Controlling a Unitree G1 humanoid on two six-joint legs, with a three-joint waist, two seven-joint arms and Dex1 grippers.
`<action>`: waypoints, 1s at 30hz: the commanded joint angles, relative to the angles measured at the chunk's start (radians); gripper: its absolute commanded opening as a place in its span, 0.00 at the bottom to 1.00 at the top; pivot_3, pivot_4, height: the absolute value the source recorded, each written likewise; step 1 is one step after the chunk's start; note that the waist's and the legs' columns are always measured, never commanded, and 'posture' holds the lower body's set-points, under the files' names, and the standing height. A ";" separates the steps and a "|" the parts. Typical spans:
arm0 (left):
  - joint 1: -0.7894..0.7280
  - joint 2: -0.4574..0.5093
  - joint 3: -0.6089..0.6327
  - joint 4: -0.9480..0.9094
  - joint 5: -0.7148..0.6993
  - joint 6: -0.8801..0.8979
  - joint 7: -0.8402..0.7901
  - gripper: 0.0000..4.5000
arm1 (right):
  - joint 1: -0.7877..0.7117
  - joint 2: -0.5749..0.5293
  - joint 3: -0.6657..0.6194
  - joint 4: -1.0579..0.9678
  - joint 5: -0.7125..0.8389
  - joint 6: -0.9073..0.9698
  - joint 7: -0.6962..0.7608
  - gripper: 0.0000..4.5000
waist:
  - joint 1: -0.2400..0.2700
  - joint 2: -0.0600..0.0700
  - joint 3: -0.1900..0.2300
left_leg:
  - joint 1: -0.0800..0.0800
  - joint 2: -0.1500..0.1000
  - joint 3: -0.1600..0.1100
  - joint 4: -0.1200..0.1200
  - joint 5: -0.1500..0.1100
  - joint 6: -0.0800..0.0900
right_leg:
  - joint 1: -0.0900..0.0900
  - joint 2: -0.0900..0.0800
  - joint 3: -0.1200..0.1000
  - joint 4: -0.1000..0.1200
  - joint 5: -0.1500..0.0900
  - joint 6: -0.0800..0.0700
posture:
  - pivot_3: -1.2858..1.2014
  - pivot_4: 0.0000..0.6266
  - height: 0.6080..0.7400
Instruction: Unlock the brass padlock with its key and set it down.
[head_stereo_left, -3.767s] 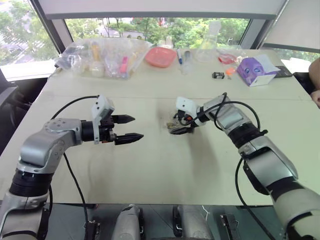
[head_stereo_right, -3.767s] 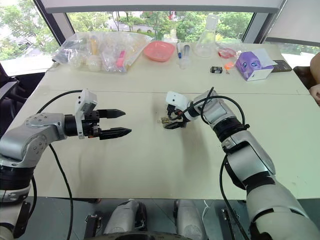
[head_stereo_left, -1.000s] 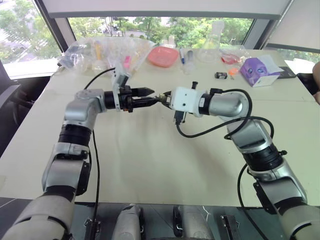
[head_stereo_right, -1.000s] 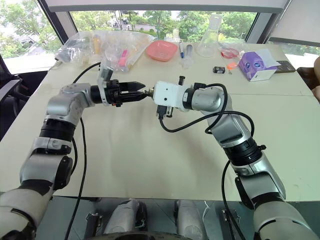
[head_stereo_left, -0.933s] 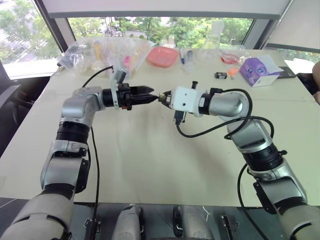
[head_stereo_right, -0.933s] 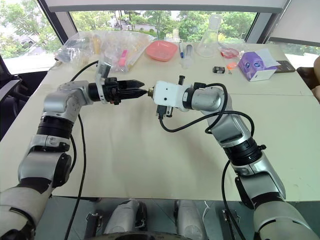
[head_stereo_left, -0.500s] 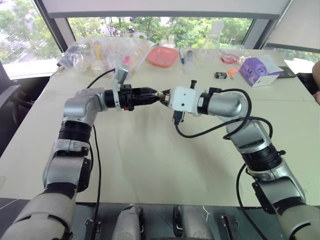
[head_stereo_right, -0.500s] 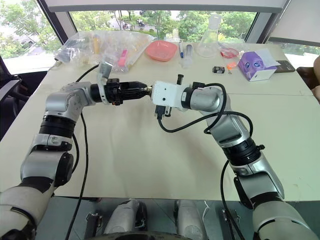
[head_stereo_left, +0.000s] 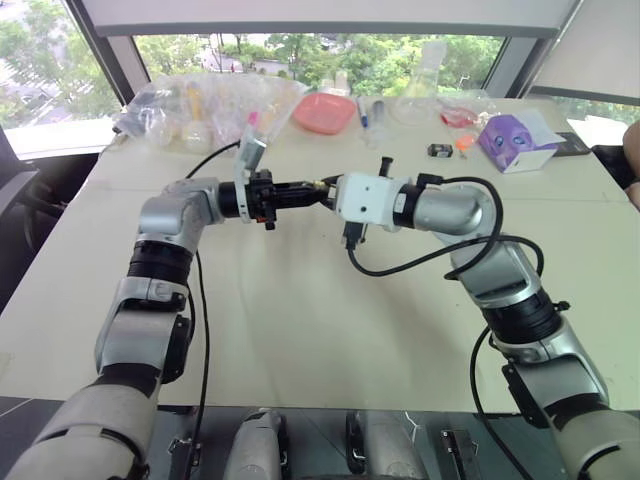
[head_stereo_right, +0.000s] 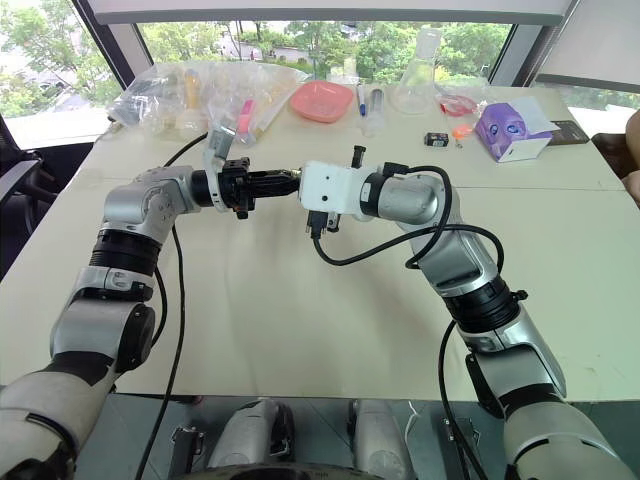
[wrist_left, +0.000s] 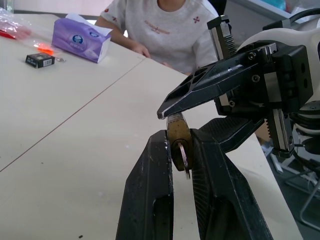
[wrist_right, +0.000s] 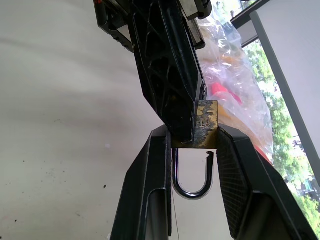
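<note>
Both grippers meet in mid-air above the table's middle. My right gripper is shut on the brass padlock, pinching its small body from both sides. The silvery shackle hangs between the fingers, and one of its legs ends just short of the body. Opposite, my left gripper points level at the padlock. It is shut on the padlock's brass body. In the head views the padlock is a tiny brass speck between the two sets of black fingertips.
Along the cream table's far edge are clear plastic bags, a pink dish, a glass flask, a purple tissue box and a small black-and-white object. A person sits at the table's right end.
My left gripper's fingers, open around the padlock's end before, have closed on its body. Both arms have risen and turned.
</note>
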 joint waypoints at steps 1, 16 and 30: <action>-0.018 0.008 0.023 -0.026 -0.011 -0.015 0.007 0.01 | -0.018 0.008 -0.003 -0.049 0.014 -0.005 0.006 0.15 | 0.000 0.000 0.000 | 0.000 0.000 0.000 0.000 0.000 0.000 | 0.000 0.000 0.000 0.000 0.000 0.000 | 0.52 0.24 0.94; 0.039 0.016 0.078 -0.120 -0.076 0.066 0.057 0.00 | 0.081 0.136 -0.281 -0.317 0.229 0.418 -0.131 0.99 | 0.001 0.000 0.000 | 0.000 0.000 -0.001 0.000 0.000 0.000 | 0.000 0.000 0.000 0.001 0.000 0.000 | 0.52 0.24 0.94; 0.044 0.019 0.066 -0.188 -0.111 0.111 0.031 0.00 | 0.102 0.108 -0.242 -0.222 0.244 0.361 -0.238 0.99 | 0.000 0.000 0.000 | 0.000 0.000 -0.001 0.000 0.000 0.000 | 0.000 0.000 0.000 0.000 0.000 0.000 | 0.52 0.24 0.94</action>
